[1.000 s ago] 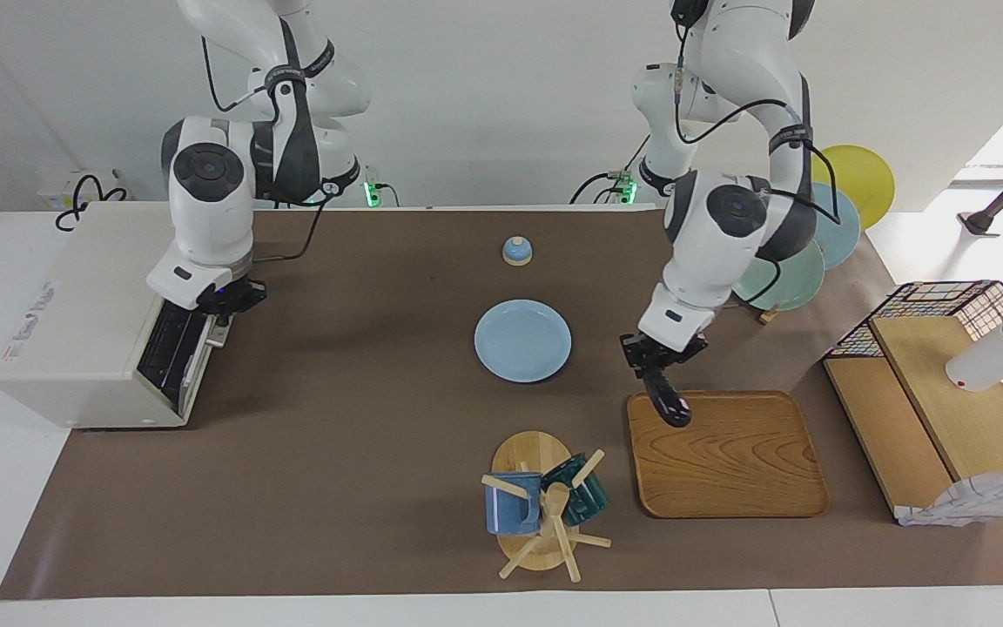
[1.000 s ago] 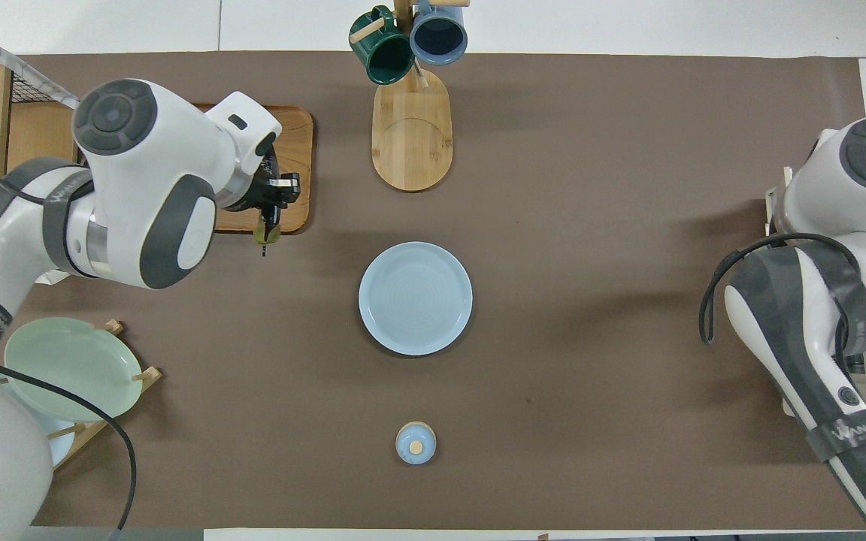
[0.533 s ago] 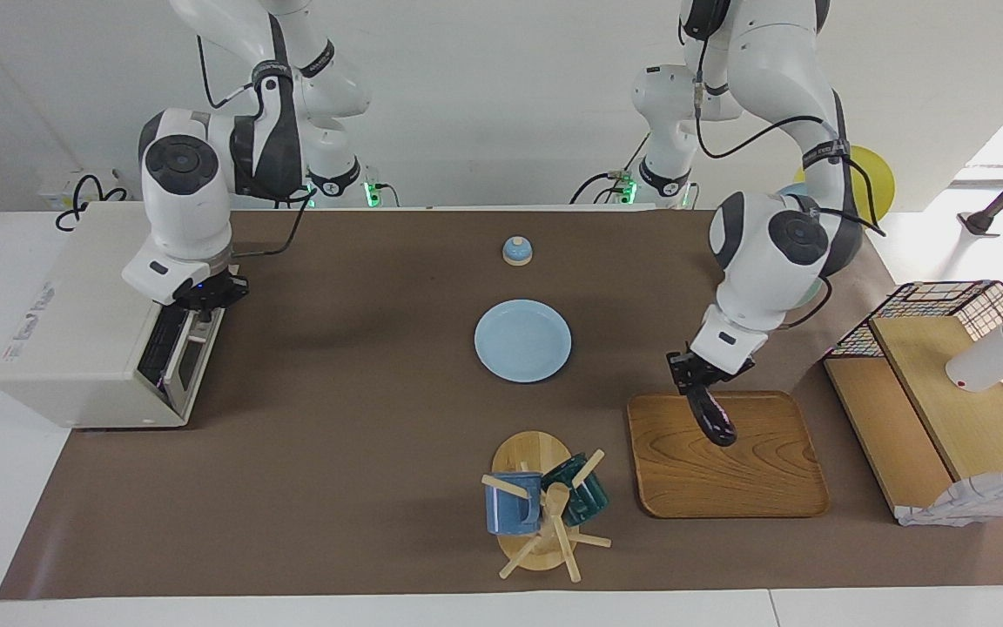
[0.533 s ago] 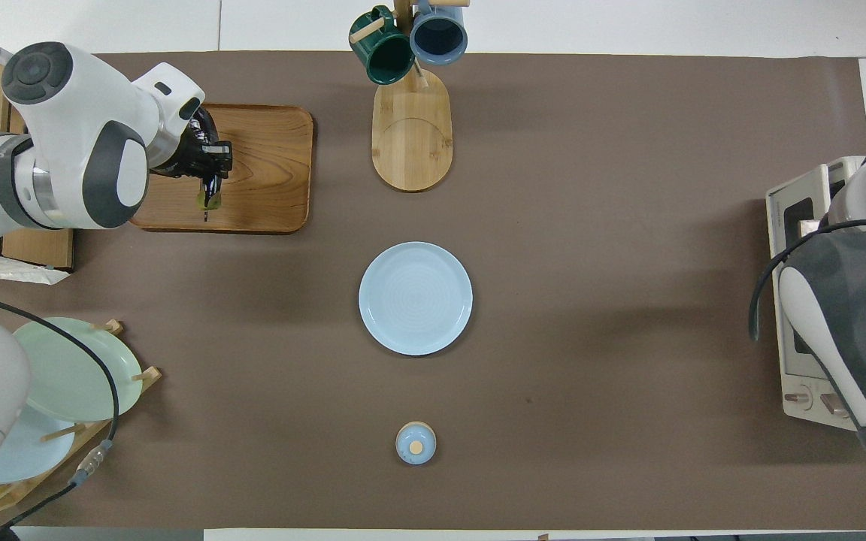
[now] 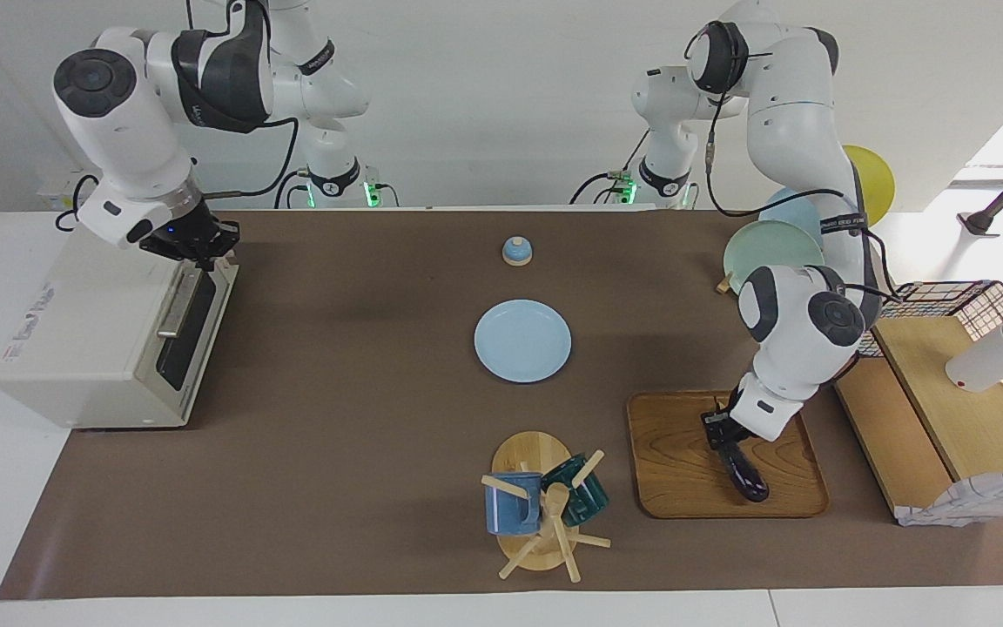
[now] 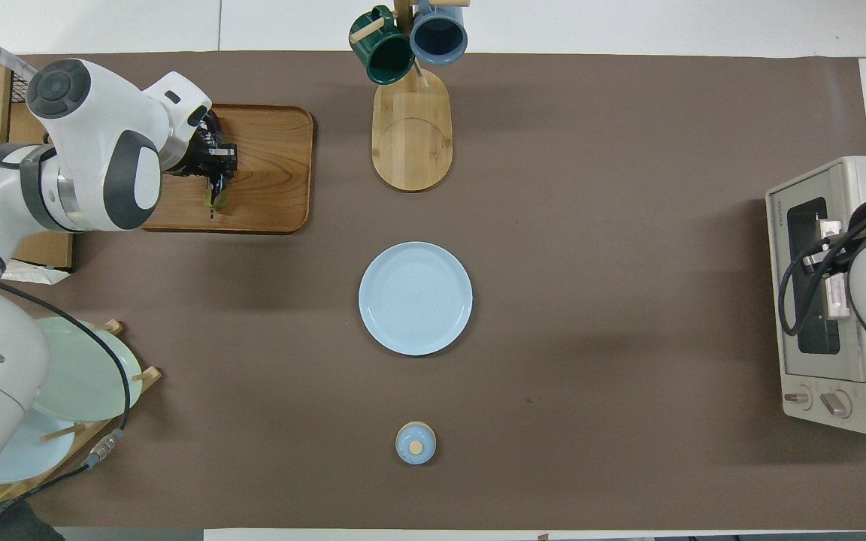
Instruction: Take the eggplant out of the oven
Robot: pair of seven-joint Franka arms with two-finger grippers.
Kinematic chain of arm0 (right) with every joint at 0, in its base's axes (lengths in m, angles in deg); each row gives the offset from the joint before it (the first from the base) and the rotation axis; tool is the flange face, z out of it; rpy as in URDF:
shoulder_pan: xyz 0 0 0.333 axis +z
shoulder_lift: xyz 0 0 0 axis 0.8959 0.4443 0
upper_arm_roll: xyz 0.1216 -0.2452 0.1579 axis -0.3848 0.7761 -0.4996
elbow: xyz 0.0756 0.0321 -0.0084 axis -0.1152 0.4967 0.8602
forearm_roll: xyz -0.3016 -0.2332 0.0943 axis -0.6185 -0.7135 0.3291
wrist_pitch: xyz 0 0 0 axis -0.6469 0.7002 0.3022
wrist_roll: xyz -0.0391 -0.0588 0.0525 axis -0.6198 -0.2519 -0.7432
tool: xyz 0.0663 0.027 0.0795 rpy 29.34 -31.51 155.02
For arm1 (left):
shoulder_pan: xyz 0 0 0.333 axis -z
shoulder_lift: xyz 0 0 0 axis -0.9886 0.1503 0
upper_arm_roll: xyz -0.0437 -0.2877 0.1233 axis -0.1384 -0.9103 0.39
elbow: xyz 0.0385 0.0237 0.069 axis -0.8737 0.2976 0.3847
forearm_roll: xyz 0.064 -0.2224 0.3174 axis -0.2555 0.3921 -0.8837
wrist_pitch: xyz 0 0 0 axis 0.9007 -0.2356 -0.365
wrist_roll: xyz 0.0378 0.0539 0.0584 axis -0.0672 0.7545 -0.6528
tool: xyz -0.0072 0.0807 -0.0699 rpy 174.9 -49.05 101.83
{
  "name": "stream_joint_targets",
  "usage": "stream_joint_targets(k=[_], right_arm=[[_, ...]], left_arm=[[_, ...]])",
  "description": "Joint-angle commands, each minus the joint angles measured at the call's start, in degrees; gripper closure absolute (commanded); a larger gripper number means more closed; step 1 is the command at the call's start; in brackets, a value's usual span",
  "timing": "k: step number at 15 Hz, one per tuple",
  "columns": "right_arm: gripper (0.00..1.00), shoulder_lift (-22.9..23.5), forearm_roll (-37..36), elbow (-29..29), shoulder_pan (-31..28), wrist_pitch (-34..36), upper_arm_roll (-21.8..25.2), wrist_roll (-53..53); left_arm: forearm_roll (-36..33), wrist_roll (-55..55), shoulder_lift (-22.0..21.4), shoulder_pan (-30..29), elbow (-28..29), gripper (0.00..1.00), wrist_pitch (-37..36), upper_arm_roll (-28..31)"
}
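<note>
The dark purple eggplant (image 5: 745,470) hangs from my left gripper (image 5: 722,428), which is shut around its middle. Its lower tip is on or just above the wooden tray (image 5: 684,470). In the overhead view only its green stem end (image 6: 215,200) shows under the left gripper (image 6: 215,174). The off-white oven (image 5: 84,331) stands at the right arm's end of the table, with its glass door (image 5: 192,322) up, shut or nearly shut. My right gripper (image 5: 198,248) is at the door's top edge. The oven also shows in the overhead view (image 6: 846,180).
A light blue plate (image 5: 522,340) lies mid-table, with a small blue knobbed lid (image 5: 516,251) nearer to the robots. A mug tree (image 5: 545,505) with two mugs stands beside the tray. A plate rack (image 5: 771,252) and a wire basket with wooden boards (image 5: 945,392) are at the left arm's end.
My left gripper carried the eggplant from the tray's edge to over its middle and lowered it. My right gripper swung the open oven door up and rose.
</note>
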State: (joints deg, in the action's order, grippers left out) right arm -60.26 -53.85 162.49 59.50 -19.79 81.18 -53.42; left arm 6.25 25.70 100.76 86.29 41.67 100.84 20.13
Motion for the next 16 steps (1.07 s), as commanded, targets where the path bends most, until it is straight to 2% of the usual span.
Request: stream_joint_targets(k=[1,2,4,6,11,13,16], right_arm=[[0.33,0.6,2.2,-2.7,-0.3,2.1,-0.4,0.9],[0.00,0.6,3.2,-2.8,-0.3,2.1,-0.3,0.8],[0.00,-0.4,4.9,-3.2,-0.2,1.8,-0.4,-1.1],[0.00,0.1,5.4,-4.8,-0.3,2.2,-0.3,-3.0],[0.00,0.5,6.5,-5.9,0.0,2.9,-0.4,-3.4],[0.00,0.7,6.3,-6.2,1.8,2.9,0.5,-3.5],[0.00,1.1,6.5,-7.3,2.5,3.9,0.6,-6.4]], left_arm=[[0.2,1.2,-2.3,0.3,2.1,0.00,-0.4,0.3],[0.2,1.4,-2.6,0.2,1.9,0.00,-0.8,0.3],[0.2,1.3,-5.0,-0.4,2.0,0.00,-2.7,0.2],[0.3,0.7,-9.3,-0.5,2.3,0.00,-6.3,0.3],[-0.2,0.4,-21.0,-1.4,2.0,0.00,-18.6,0.8],[-0.8,0.5,-26.1,-1.4,2.0,0.00,-23.7,1.0],[-1.6,0.5,-31.1,-1.4,2.1,0.00,-31.3,1.0]])
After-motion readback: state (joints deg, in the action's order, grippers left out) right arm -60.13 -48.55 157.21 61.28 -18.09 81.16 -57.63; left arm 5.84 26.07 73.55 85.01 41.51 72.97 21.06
